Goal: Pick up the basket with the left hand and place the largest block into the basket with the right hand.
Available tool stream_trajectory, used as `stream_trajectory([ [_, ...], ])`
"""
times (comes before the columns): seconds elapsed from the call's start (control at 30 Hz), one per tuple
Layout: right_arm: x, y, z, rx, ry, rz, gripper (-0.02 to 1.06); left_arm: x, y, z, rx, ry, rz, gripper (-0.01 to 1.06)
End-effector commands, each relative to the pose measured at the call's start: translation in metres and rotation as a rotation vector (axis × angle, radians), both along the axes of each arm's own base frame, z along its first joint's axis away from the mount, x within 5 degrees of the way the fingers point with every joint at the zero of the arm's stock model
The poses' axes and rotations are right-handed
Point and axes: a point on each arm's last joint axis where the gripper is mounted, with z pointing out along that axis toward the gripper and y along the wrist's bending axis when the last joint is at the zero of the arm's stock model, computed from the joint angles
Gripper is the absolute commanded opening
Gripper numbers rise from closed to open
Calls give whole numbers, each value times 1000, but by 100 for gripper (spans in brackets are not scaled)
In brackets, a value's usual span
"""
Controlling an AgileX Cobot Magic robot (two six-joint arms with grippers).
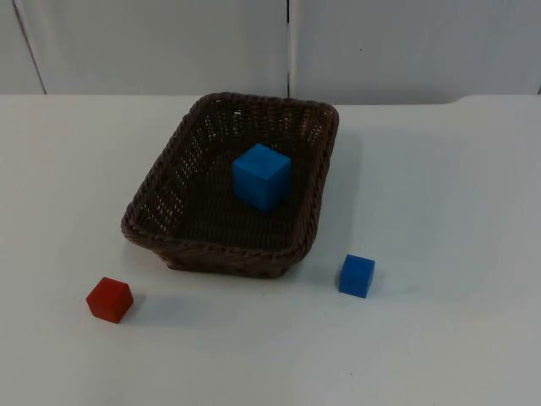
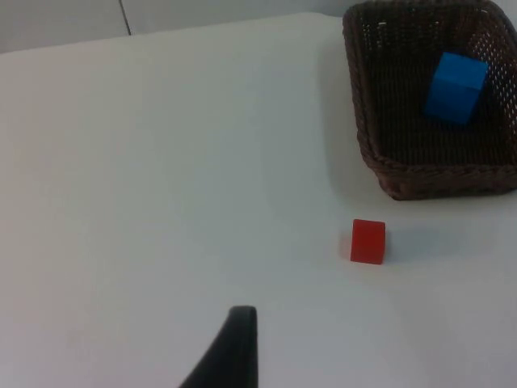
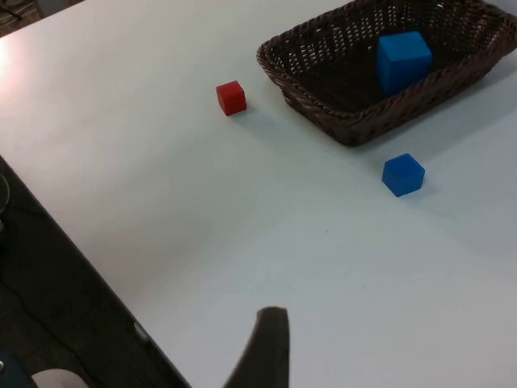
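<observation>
Top view: large blue block (image 1: 261, 175) sits inside the basket (image 1: 150, 220) on the table (image 1: 456, 211); basket's long axis runs away from camera.
Left wrist view: left gripper (image 2: 234, 347) well apart from basket; opening cannot tell.
Right wrist view: right gripper (image 3: 266, 347) well apart too; opening cannot tell.

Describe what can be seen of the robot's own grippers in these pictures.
Little of them shows. In the left wrist view the left gripper's fingertip is a black, smooth, tapering blade with a blunt squared end. In the right wrist view the right gripper's fingertip looks alike: dark, matte, narrow and slightly curved. No markings show on either.
</observation>
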Motion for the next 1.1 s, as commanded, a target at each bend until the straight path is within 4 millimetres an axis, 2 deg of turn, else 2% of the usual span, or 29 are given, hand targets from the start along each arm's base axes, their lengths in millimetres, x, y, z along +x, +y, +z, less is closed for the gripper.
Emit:
stream_trajectory([
  [0.0, 0, 0, 1, 8, -8, -4, 75, 0, 0, 0, -7, -9, 5, 95],
  [0.17, 0, 0, 1, 8, -8, -4, 82, 0, 0, 0, -7, -9, 5, 95],
  [0.23, 0, 0, 1, 8, -8, -4, 95, 0, 0, 0, -8, -9, 5, 98],
  [0.3, 1, -1, 1, 6, -7, -22, 105, 0, 0, 0, -8, -9, 5, 105],
  [0.43, 5, -6, 0, -5, -9, -97, 105, 0, 0, 0, -8, -9, 5, 105],
  [1.07, 5, -6, 0, -12, -16, -94, 105, 0, 0, 0, -11, -9, 3, 105],
])
